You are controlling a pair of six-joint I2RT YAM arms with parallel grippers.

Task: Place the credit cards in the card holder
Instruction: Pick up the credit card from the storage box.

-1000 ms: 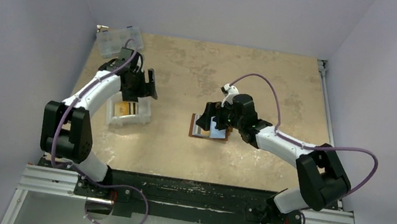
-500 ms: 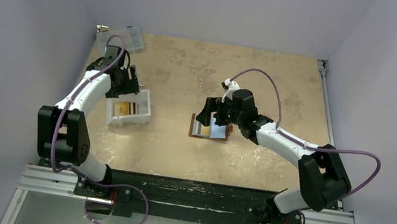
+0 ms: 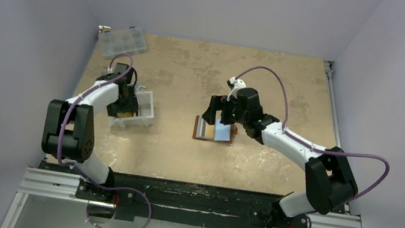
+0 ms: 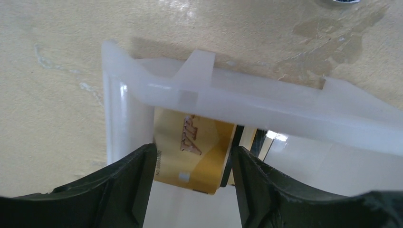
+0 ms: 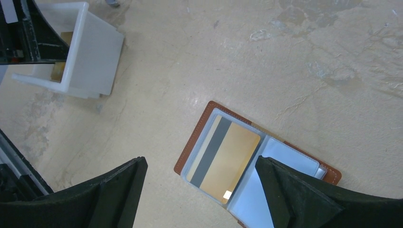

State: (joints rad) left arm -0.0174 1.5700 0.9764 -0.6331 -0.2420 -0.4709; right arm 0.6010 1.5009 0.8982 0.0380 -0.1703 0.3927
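Left gripper (image 4: 190,167) reaching into white tray (image 4: 247,97), fingers flanking gold credit card (image 4: 195,142), grip impossible to tell; right gripper (image 5: 200,161) hovering released over open card holder (image 5: 182,160) lying on table (image 5: 285,57), striped gold card (image 5: 230,159) resting inside

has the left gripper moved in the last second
Yes. The left gripper has come back toward the arm bases and leftward, from the far rim of the white rectangular plastic tray to over its left part.

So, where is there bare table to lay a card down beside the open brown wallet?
Free: the tan tabletop between the white plastic tray and the open brown leather wallet, and the wide far strip beyond them. Crowded: the tray, with the left hand inside.
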